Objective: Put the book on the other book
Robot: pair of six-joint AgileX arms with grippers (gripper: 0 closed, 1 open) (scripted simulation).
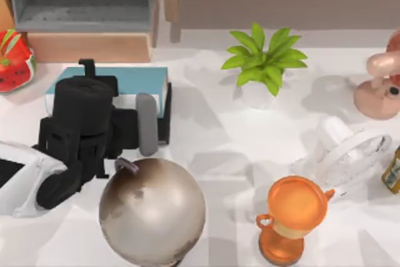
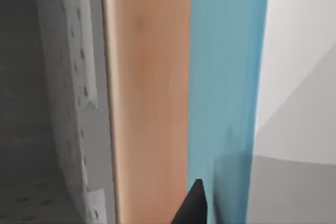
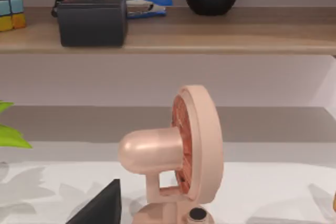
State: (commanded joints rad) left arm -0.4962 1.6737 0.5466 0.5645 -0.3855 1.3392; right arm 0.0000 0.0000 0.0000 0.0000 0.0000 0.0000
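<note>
The light blue book [image 1: 136,79] lies at the table's back left, next to a wooden cabinet [image 1: 87,47]. My left gripper [image 1: 86,70] hangs over its left part, and the black arm covers much of the cover. In the left wrist view the blue book [image 2: 226,87] runs as a strip between cabinet and table, with one dark fingertip [image 2: 193,205] at its edge. A black edge [image 1: 165,114], seemingly the other book, sticks out under the blue book's right side; its lettering is hidden. In the right wrist view one dark fingertip [image 3: 100,205] of my right gripper faces a pink fan [image 3: 178,150].
A globe [image 1: 152,211] stands just in front of the left arm. An orange trophy [image 1: 292,217], a potted plant [image 1: 264,60], the pink fan [image 1: 378,85] and a white wire-framed object [image 1: 350,151] fill the middle and right. A watermelon-patterned object [image 1: 12,60] sits at the left edge.
</note>
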